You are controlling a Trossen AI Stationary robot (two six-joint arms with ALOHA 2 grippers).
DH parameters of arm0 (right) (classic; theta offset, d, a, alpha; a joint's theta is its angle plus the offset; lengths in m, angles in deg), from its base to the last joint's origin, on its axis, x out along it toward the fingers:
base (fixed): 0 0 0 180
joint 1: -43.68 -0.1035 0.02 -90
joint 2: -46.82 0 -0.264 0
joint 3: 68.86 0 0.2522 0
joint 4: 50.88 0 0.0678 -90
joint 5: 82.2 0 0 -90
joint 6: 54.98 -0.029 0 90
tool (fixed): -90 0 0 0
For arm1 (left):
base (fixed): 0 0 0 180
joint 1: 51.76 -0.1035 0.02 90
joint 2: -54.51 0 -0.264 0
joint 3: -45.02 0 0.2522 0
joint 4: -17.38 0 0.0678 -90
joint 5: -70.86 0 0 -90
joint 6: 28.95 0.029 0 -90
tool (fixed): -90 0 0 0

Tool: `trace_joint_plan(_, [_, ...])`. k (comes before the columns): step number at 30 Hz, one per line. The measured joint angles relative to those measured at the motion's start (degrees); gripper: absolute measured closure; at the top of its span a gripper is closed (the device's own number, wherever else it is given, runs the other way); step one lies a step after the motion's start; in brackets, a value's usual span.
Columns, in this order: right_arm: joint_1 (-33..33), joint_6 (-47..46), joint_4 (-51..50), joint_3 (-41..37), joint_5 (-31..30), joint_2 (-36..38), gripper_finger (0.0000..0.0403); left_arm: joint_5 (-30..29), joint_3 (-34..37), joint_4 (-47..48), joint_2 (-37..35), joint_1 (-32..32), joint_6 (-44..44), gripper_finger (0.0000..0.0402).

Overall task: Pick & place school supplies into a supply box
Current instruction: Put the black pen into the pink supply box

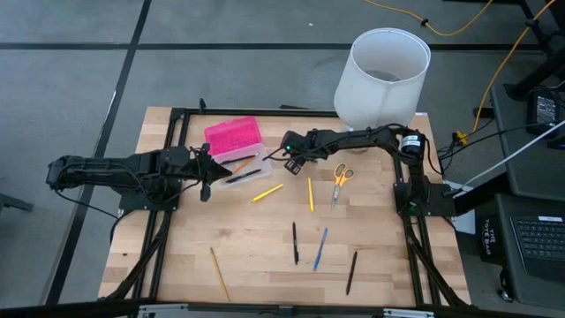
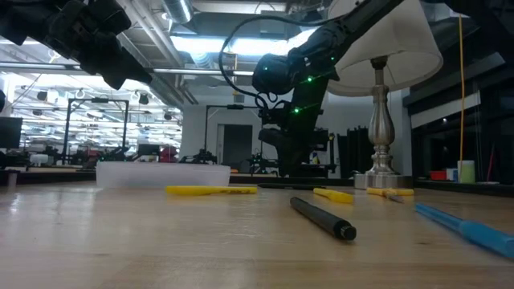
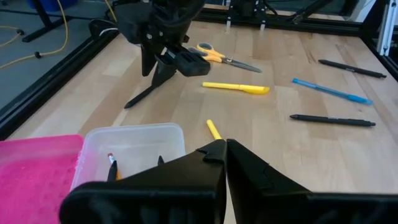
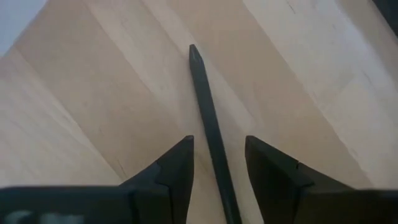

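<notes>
The supply box has a pink lid [image 1: 232,137] and a clear base [image 1: 240,160], which stands open on the table with an orange pencil [image 3: 112,165] inside. A black pen [image 4: 208,112] lies flat on the table beside the base. My right gripper [image 4: 217,140] slants down over the pen's near end, open, with one finger on each side and a gap at both. In the high view this gripper [image 1: 300,151] is right of the box. My left gripper [image 3: 225,149] hovers shut at the box's near left side [image 1: 205,184].
Spread over the table are two yellow markers, scissors [image 1: 340,181], two black pens [image 1: 295,243] [image 1: 351,272], a blue pen [image 1: 320,249] and a pencil [image 1: 219,274]. A white lampshade [image 1: 381,75] stands at the far right.
</notes>
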Motion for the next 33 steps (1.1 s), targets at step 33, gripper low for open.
trace_joint_plan(33, [2.22, 0.85, 8.41, -6.56, 11.16, 0.11, 0.0256, 0.00, 0.00, 0.00, 0.02, -0.02, -0.04, 0.0396])
